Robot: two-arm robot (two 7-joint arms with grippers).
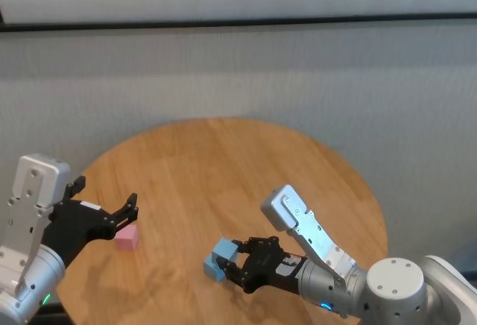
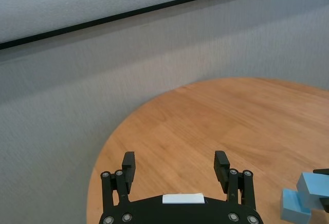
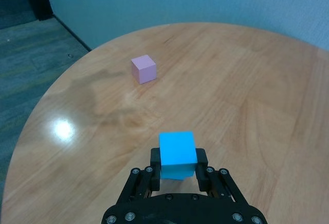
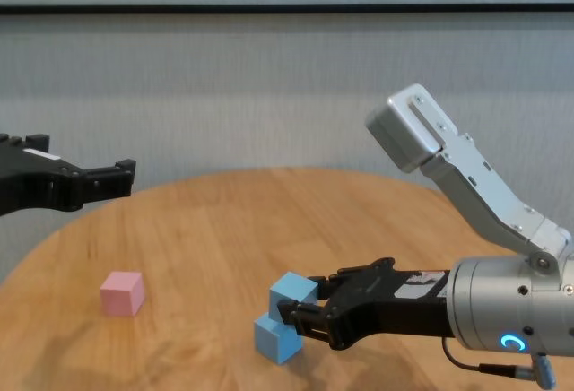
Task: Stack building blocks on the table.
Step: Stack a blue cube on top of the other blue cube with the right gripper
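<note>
My right gripper (image 1: 229,256) is shut on a light blue block (image 1: 224,250) and holds it on or just above the second light blue block (image 1: 214,269), shifted a little off its middle. In the right wrist view the held block (image 3: 177,152) sits between the fingers. The pale pink block (image 1: 127,237) lies alone on the table (image 1: 223,161) near its left edge. My left gripper (image 1: 106,193) is open and empty, hovering above and to the left of the pink block. The chest view shows the pink block (image 4: 122,292) and the two blue blocks (image 4: 291,294) about a hand's width apart.
The round wooden table stands before a grey wall (image 1: 238,71). Its near left edge (image 3: 31,131) drops to a grey floor. The far half of the tabletop (image 2: 231,111) holds nothing.
</note>
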